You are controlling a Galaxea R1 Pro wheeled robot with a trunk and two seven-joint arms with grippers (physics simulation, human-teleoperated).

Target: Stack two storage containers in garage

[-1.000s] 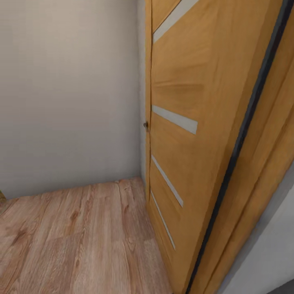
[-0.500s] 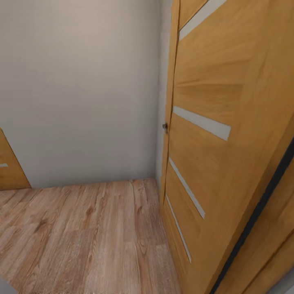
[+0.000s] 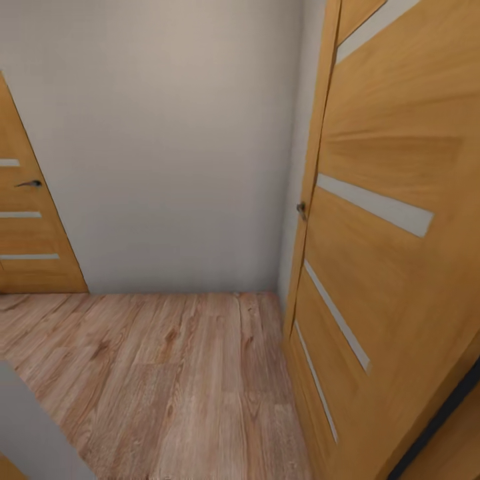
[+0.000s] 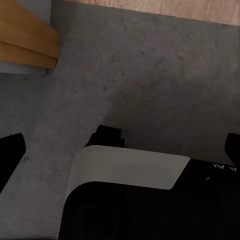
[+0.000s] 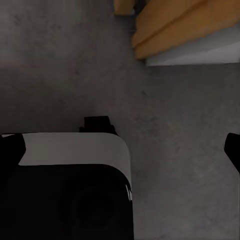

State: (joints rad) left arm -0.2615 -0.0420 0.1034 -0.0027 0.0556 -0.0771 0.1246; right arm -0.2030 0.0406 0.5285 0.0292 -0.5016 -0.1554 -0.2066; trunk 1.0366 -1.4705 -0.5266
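The view has swung left across the pale grey wall, bringing a second honey-coloured wooden door into sight, so the robot is turning, still in transit. The open honey-coloured door crowds its right. Both wrists look down at dark grey concrete floor; whether the grippers are spread, I cannot tell. No storage containers are in sight.

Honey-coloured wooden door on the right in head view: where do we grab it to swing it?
Probably the small dark handle on the honey-coloured wooden door, coming from the wood-plank floor side: it juts from the leaf's edge; the face is flat.
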